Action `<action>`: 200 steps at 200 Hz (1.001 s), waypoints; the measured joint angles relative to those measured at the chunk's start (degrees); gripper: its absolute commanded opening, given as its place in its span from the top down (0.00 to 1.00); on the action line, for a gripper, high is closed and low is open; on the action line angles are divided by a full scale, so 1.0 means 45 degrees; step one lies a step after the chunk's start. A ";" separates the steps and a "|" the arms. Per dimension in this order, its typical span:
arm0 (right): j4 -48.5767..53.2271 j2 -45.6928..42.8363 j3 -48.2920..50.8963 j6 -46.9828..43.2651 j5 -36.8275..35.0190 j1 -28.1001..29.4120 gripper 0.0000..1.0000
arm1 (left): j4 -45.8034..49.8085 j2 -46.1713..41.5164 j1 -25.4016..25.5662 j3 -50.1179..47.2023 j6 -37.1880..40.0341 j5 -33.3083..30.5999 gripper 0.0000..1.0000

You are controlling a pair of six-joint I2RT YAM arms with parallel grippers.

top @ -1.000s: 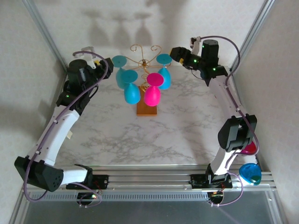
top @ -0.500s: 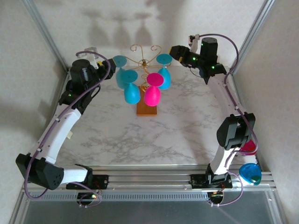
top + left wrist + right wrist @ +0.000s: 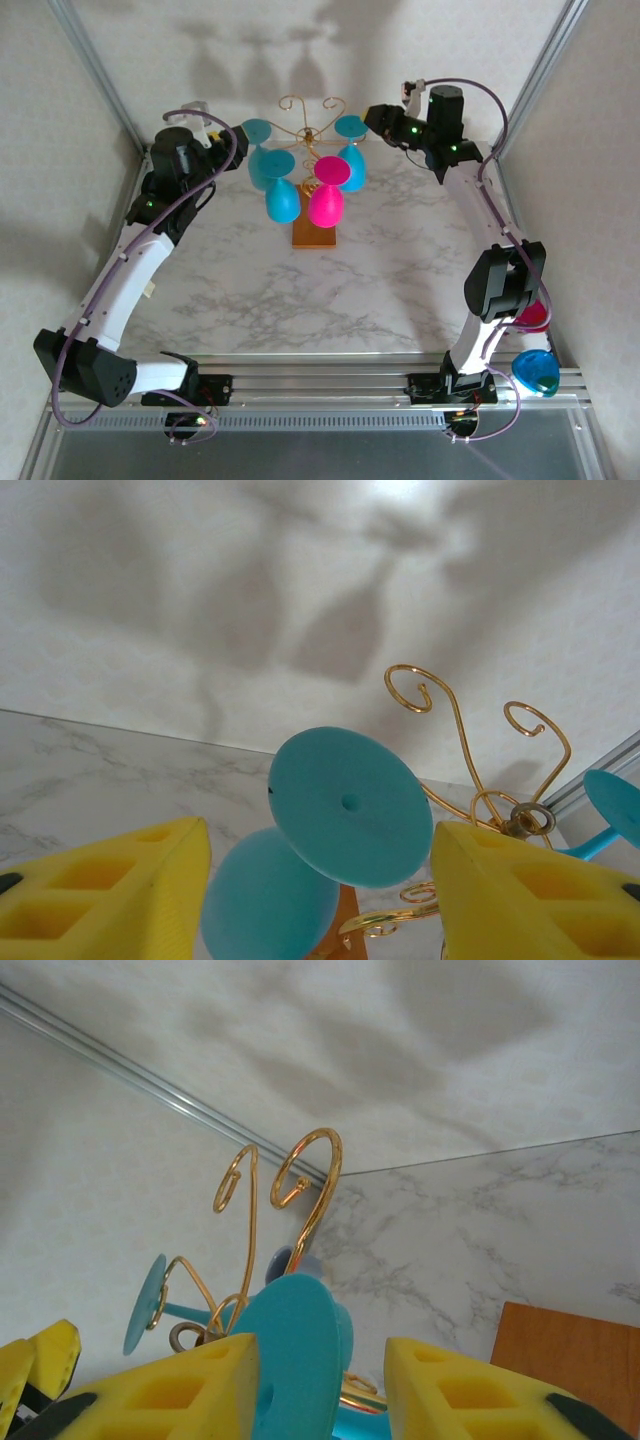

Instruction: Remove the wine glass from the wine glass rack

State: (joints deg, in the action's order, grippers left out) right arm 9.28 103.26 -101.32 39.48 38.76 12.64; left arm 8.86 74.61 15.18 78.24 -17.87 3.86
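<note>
Jaws parted wide on the left gripper [image 3: 320, 832], yellow pads [image 3: 110, 890] at 9 and 3 o'clock of a teal wine glass [image 3: 348, 805]. Round foot of it facing the lens, clear gap only on the left, bowl lower at 7 o'clock. Hung upside down on the wine glass rack [image 3: 455, 725], gold scrolls at 2 o'clock of the foot.

Jaws likewise apart on the right gripper [image 3: 320, 1355], foot of a second teal glass [image 3: 295, 1350] edge-on between them, closest to the 9 o'clock pad; touching or not, cannot tell.

Seen from above: grippers at 9 and 3 o'clock of the rack's top. Nearer, at 6 o'clock, a pink glass [image 3: 326, 205] hanging over the orange-brown base [image 3: 315, 237]. Beyond, marbled worktop [image 3: 300, 300]. At its 4 o'clock corner, beside the right arm's base, a loose pink glass [image 3: 532, 318] and a blue glass [image 3: 535, 372].
</note>
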 measured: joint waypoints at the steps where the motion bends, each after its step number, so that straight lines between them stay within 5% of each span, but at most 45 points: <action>1: -0.0005 0.0000 0.0005 -0.0005 0.0005 0.0000 0.64 | 0.0000 0.0000 0.0000 0.0000 0.0000 0.0000 0.40; 200: -0.0743 -0.0170 0.0486 0.0617 0.0559 0.0000 0.77 | 0.0000 0.0000 0.0024 0.0000 0.0000 -0.0155 0.41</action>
State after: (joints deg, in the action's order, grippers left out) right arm 5.93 102.50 -99.13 42.26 41.28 12.64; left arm 8.86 74.61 15.29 78.24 -17.87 3.16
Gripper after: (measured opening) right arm 0.237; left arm 0.594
